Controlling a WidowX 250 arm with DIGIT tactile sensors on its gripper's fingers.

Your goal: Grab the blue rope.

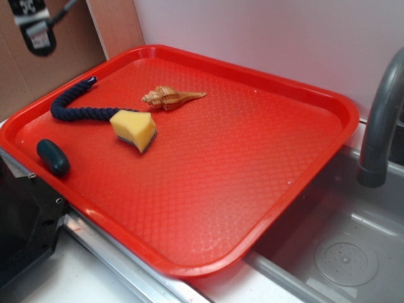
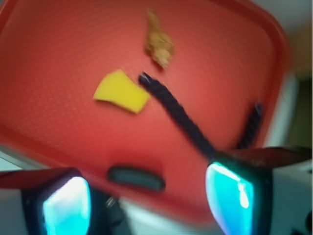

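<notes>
The blue rope (image 1: pixel 76 115) lies curved in the far left corner of the red tray (image 1: pixel 252 164), one end touching the yellow sponge (image 1: pixel 134 128). In the blurred wrist view the rope (image 2: pixel 176 110) runs diagonally from beside the sponge (image 2: pixel 121 92) down behind my right finger (image 2: pixel 230 193); its other end shows further right. My gripper (image 2: pixel 146 198) hangs open above the tray's edge, well short of the rope, with nothing between its fingers. A black piece at the exterior view's top left looks like part of the arm (image 1: pixel 31 25).
A tan spiral shell (image 1: pixel 170 97) lies just beyond the sponge. A small dark teal oval lump (image 1: pixel 52 156) sits at the tray's left edge, and it shows between my fingers (image 2: pixel 136 178). A grey faucet (image 1: pixel 379 126) and a steel sink (image 1: pixel 347 252) stand to the right.
</notes>
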